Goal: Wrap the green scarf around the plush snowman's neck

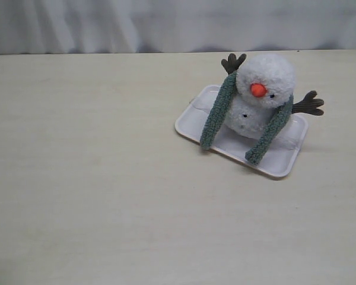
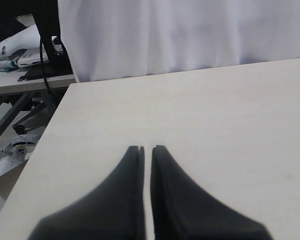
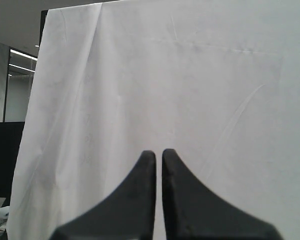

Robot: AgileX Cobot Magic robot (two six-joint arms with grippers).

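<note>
A pale wooden counter [image 1: 107, 196] fills the exterior view, with a white curtain [image 1: 166, 24] hanging behind its far edge. Toward 2 o'clock from the counter's middle lies a shallow white tray [image 1: 282, 166], turned at an angle, and it holds the only things we see on the counter.

In the tray the snowman [image 1: 267, 74] sits upright, its orange nose [image 1: 258, 89] facing us. Its brown twig arms [image 1: 233, 62] stick out at 11 and 3 o'clock, past the tray's rim. The scarf [image 1: 216, 113] is draped over the snowman's shoulders. One strand runs down from 10 o'clock of the body to 7 o'clock, its tip at the tray's near rim. The other drops from 3 o'clock to about 5 o'clock, and its tip rests on the tray floor. The two ends hang apart, uncrossed, and the front of the neck [image 1: 253, 102] shows white between them. We cannot see how the scarf lies behind the head.

No arm shows in the exterior view. The left hand [image 2: 146, 150] hovers over bare counter, clenched to a thin slit and holding nothing. The right hand [image 3: 158, 152] points at the curtain, likewise clenched and holding nothing.
</note>
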